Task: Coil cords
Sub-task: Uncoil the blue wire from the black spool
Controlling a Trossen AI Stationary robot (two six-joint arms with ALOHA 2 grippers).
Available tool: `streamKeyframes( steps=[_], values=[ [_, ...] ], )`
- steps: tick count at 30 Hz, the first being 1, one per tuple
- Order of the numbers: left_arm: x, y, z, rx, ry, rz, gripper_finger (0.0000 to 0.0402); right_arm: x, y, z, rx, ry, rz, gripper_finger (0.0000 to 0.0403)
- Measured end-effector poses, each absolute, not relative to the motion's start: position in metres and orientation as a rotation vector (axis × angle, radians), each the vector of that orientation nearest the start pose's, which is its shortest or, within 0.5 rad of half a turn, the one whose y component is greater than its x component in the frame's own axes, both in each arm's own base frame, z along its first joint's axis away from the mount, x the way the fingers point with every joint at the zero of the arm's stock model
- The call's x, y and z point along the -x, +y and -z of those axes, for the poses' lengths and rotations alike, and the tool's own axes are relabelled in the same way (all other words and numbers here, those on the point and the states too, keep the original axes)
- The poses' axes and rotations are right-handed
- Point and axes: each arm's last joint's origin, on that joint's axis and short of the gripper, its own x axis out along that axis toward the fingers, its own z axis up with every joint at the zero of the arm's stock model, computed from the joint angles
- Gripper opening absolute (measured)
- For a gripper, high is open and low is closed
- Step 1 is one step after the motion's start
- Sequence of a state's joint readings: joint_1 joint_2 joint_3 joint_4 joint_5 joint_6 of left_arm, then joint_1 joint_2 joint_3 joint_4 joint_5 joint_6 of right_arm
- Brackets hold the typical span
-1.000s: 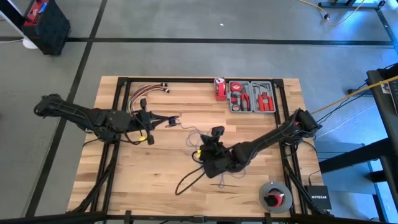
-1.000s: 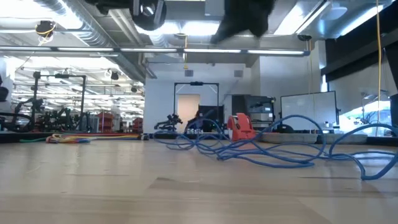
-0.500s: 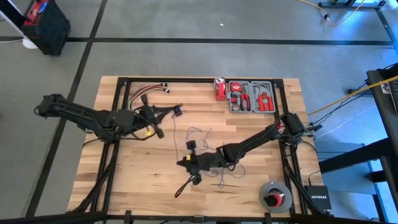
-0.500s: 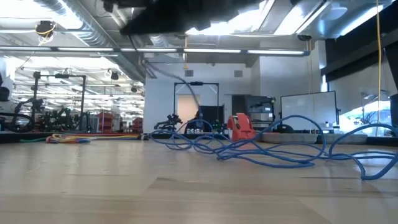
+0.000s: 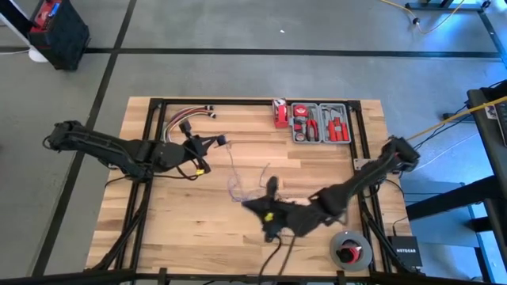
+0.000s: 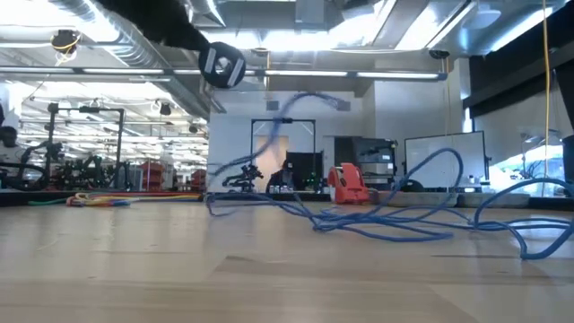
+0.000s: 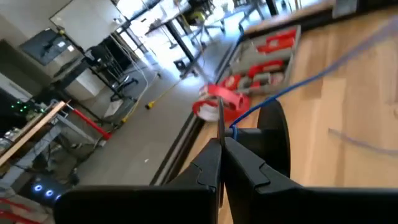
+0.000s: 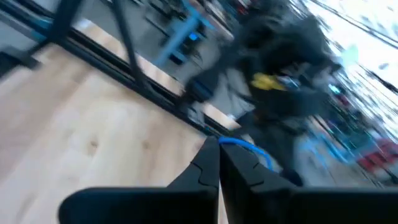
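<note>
1. Overhead, seen as a pale butcher-block table [image 5: 166, 214] of narrow wooden strips, framed by thin black metal rails, standing on smooth grey concrete.
2. Spread across the middle of that top: the cords [image 5: 242, 180] — very thin blue-violet wire, string-like, curling in loose irregular loops, far slimmer than either arm.
3. From table height, seen as glossy blue strands [image 6: 386, 220] snaking along the wood, with one length lifted in a blurred arc above the surface.
4. Left gripper [image 5: 215, 142] placed over the far left part of the top, dark and matte, fingers pressed together on the rim of a small black spool; in the left wrist view, wire [image 7: 292, 87] running away from the spool in a taut slanted line.
5. Right gripper [image 5: 270, 187] reaching in from the right edge toward the centre, near the loose loops, fingers also together — a short blue curve [image 8: 245, 146] showing right at their tips [image 8: 217, 155], clamped on the cords.
6. At the far edge: a grey tray of red-handled tools [image 5: 320, 124], beside it a small red object [image 5: 280, 112], and farther left a thick bundle of red, yellow and white wires [image 5: 186, 117].
7. Near the front right corner: a round grey spool with a red centre [image 5: 349, 249].
</note>
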State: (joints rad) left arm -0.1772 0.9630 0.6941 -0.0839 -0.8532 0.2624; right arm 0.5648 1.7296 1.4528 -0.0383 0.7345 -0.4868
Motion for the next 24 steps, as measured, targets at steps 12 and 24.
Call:
streamKeyframes(
  steps=[12,24],
  values=[
    [-0.185,-0.024,-0.291,-0.338,0.355,-0.367,0.0005,-0.297,0.164,-0.3,0.61,0.65,0.385,0.0005],
    [-0.189,-0.024,-0.314,-0.138,-0.014,-0.403,0.0005,-0.338,0.15,-0.201,0.418,0.524,0.081,0.0005]
  ],
)
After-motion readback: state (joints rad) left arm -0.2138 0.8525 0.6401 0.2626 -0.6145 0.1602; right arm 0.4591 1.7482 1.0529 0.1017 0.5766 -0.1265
